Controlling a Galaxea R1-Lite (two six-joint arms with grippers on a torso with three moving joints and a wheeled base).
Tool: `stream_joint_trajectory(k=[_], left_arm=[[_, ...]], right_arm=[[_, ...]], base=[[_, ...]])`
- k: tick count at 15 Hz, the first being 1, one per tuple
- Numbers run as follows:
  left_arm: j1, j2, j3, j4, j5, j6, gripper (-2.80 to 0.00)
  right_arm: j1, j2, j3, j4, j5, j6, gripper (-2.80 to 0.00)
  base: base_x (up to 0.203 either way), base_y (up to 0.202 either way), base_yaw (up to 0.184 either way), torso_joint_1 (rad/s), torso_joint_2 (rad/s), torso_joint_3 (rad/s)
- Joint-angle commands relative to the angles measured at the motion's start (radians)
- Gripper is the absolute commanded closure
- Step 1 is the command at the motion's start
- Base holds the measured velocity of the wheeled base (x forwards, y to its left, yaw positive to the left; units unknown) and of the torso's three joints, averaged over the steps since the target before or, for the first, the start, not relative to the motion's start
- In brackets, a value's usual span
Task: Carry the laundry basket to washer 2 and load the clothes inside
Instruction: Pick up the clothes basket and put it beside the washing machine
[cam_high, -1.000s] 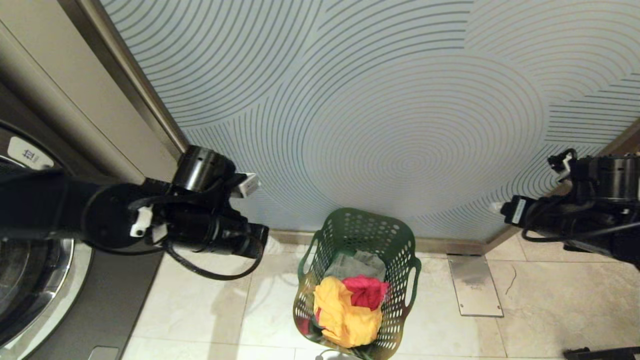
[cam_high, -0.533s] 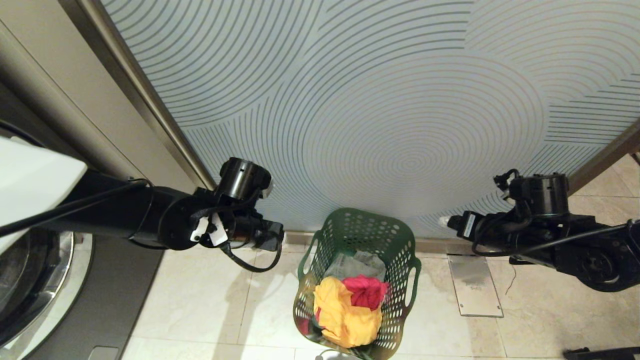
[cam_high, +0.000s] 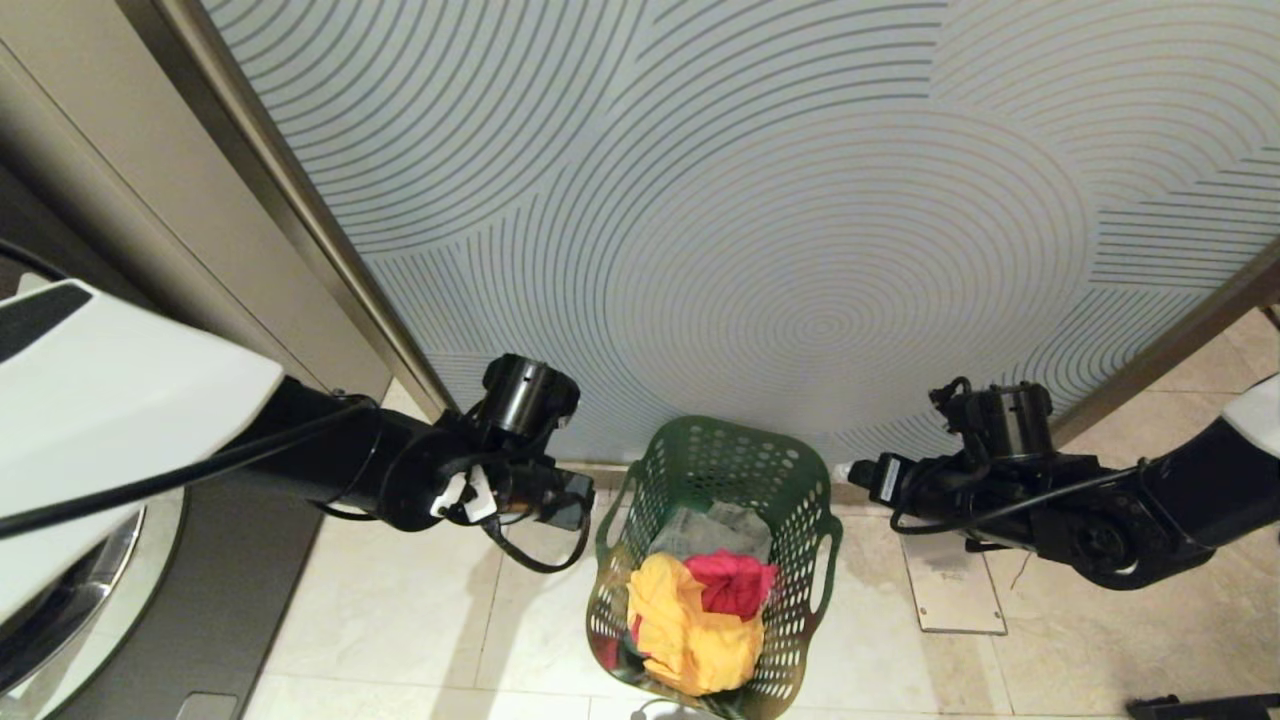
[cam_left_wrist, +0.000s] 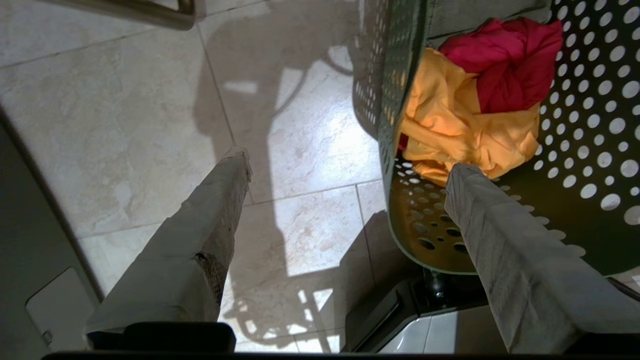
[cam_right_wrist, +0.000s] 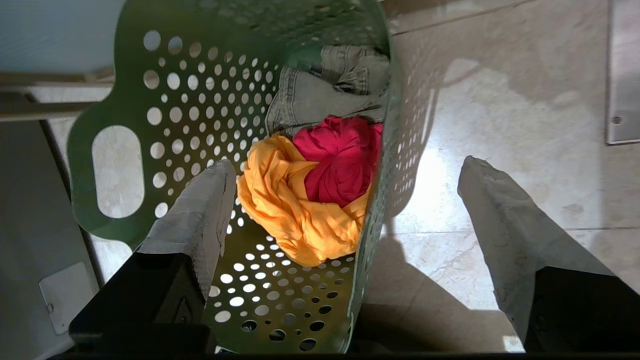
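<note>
Standing on the tile floor by the patterned wall, the laundry basket (cam_high: 715, 560) holds the clothes (cam_high: 700, 610). Left gripper (cam_left_wrist: 345, 180) and right gripper (cam_right_wrist: 345, 190) flank it, fingers spread, each straddling a basket wall without touching.

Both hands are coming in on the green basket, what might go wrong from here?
1. The laundry basket is tall and narrow; uneven contact from the left hand and right hand, each open astride a side wall, might tip it.
2. The yellow garment lies low but may spill if the basket tips over.
</note>
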Motion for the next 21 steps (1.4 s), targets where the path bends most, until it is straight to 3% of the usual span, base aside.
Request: stream_joint_trajectory(k=[1,5,11,15,21], left_arm=[[-0.021,0.044,-0.002,-0.012,-0.001,-0.001,-2.8],[-0.07,0.105,-0.028,-0.042,-0.002,-0.004,-2.8],[-0.11,0.211,-0.176,-0.035,0.007,0.001,-2.8],[-0.117,0.301,-0.313,-0.018,0.089,0.009,-2.8],[-0.094,0.383,-0.418,-0.006,0.15,0.03,-2.8]], right_arm=[[0.009,0.081,-0.011,-0.024,0.017,0.002,-2.8],[0.024,0.153,-0.017,-0.058,0.025,0.012,-2.8],[0.045,0.234,-0.049,-0.107,0.027,0.036,-2.8],[0.049,0.244,-0.089,-0.104,0.028,0.036,-2.8],[0.095,0.244,-0.101,-0.104,0.027,0.071,-2.8]], base=[[0.0,0.0,0.0,0.0,0.0,0.0],[0.0,0.0,0.0,0.0,0.0,0.0],[0.0,0.0,0.0,0.0,0.0,0.0],[0.0,0.0,0.0,0.0,0.0,0.0],[0.0,0.0,0.0,0.0,0.0,0.0]])
